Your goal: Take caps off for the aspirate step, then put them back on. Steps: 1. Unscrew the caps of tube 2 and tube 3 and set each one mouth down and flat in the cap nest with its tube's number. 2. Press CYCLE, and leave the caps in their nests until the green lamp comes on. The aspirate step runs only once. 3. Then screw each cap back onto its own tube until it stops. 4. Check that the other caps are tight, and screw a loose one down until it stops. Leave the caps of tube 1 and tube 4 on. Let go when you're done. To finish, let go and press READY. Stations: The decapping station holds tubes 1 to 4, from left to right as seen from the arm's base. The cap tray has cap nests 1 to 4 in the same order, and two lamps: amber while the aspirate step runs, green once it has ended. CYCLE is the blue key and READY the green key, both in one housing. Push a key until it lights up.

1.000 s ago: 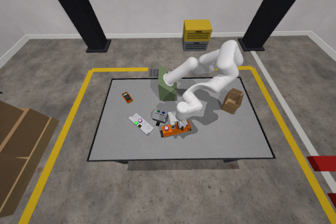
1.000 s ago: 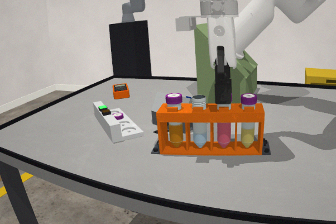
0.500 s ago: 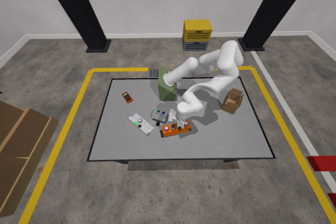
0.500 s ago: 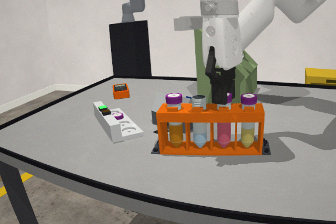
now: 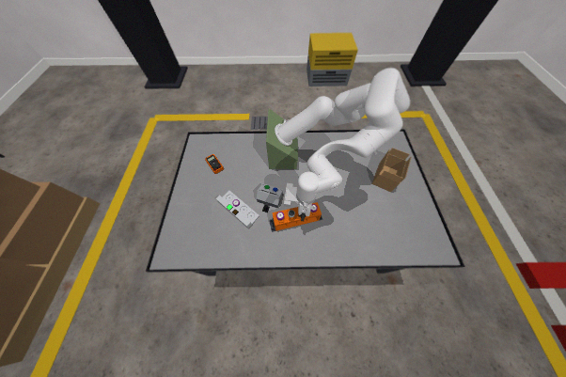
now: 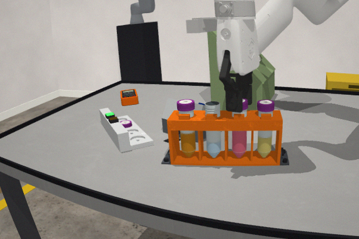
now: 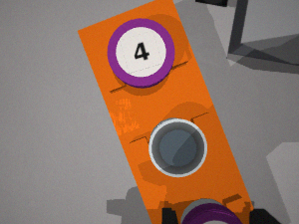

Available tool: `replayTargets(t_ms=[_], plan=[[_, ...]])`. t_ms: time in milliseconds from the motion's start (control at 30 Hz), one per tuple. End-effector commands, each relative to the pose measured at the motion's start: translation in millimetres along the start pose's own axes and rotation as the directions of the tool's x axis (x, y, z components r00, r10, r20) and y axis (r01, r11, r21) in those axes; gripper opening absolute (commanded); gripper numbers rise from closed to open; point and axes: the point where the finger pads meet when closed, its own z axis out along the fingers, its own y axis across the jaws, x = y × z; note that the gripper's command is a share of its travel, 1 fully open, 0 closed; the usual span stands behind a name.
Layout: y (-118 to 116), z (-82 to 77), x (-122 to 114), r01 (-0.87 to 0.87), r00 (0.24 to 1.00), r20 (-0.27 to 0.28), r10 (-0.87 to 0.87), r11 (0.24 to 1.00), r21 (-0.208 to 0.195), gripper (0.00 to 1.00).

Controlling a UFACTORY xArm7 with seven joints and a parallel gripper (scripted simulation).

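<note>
The orange decapping station [image 6: 224, 136] holds four tubes. In the wrist view the purple cap marked 4 [image 7: 142, 53] sits on its tube, and the tube beside it [image 7: 178, 146] is open with no cap. My gripper [image 7: 214, 217] stands straight down over the following tube. Its fingers are on either side of that tube's purple cap [image 6: 244, 104], slightly apart from it, so it is open. The end tube past the gripper has its purple cap [image 6: 265, 105] on. The white cap tray [image 6: 126, 129] holds one purple cap [image 6: 126, 123] in a middle nest, and its green lamp [image 6: 110, 115] is lit.
The grey key housing [image 5: 269, 193] stands just behind the station. An orange meter [image 6: 129, 96] lies at the far left. A green block [image 6: 238, 68] stands behind the gripper. An open cardboard box [image 5: 391, 169] is at the table's right.
</note>
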Motion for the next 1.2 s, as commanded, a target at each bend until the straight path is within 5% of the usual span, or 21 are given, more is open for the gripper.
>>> replayTargets(t_ms=[0, 267, 600, 833, 867, 1167], plan=[[-1.8, -3.2, 0.6, 0.142, 0.99, -0.001, -0.142, 0.99, 0.006, 0.46], [-1.8, -3.2, 0.6, 0.373, 0.928, -0.003, -0.373, 0.928, 0.005, 0.46], [-1.8, -3.2, 0.7, 0.695, 0.719, -0.005, -0.695, 0.719, 0.004, 0.46], [-1.8, -3.1, 0.7, 0.695, 0.719, -0.005, -0.695, 0.719, 0.004, 0.46], [-1.8, -3.1, 0.7, 0.695, 0.719, -0.005, -0.695, 0.719, 0.004, 0.0], [-1.8, -3.1, 0.7, 0.695, 0.719, -0.005, -0.695, 0.719, 0.004, 0.0]])
